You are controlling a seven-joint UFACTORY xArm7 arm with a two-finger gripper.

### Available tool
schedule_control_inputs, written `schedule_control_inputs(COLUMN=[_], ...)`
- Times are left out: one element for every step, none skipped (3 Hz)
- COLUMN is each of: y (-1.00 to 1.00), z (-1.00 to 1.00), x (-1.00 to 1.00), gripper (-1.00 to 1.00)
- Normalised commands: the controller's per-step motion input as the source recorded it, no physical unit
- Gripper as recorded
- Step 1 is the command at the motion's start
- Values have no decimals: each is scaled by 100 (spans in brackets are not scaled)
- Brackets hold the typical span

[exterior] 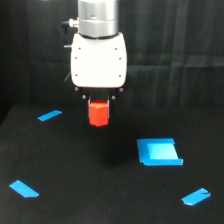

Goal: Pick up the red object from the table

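Exterior view. The end effector (98, 101) pinched the red object (98, 113), a small hexagonal block, by its top; the fingers showed as thin light edges along the block's left and right sides, with the block between them. The block sat near the frame centre, slightly toward 11 o'clock, and appeared to be clear of the surface (100, 200), though the dark background made the gap hard to confirm; a faint shadow lay below it toward 6 o'clock.

Judged step: lifting the grasped block. To do this well, the rise should be straight and vertical, with steady closing force, since only the upper part of the block seemed held and a sideways jerk could let it slip or rotate.

Arm pose: the wrist pointed straight down, the silver cylinder (98, 17) stacked above the housing, with no visible tilt.

Blue markers lay apart from the block: a tape strip (49, 115) at 9 o'clock from it, a square patch (159, 152) at 4 o'clock, and two further strips (24, 188) (195, 197) near the lower edge.
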Motion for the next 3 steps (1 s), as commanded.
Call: schedule_control_inputs(y=[-7,7,1], z=[5,0,0], x=[-4,2,-1], gripper=[-100,-99,-100])
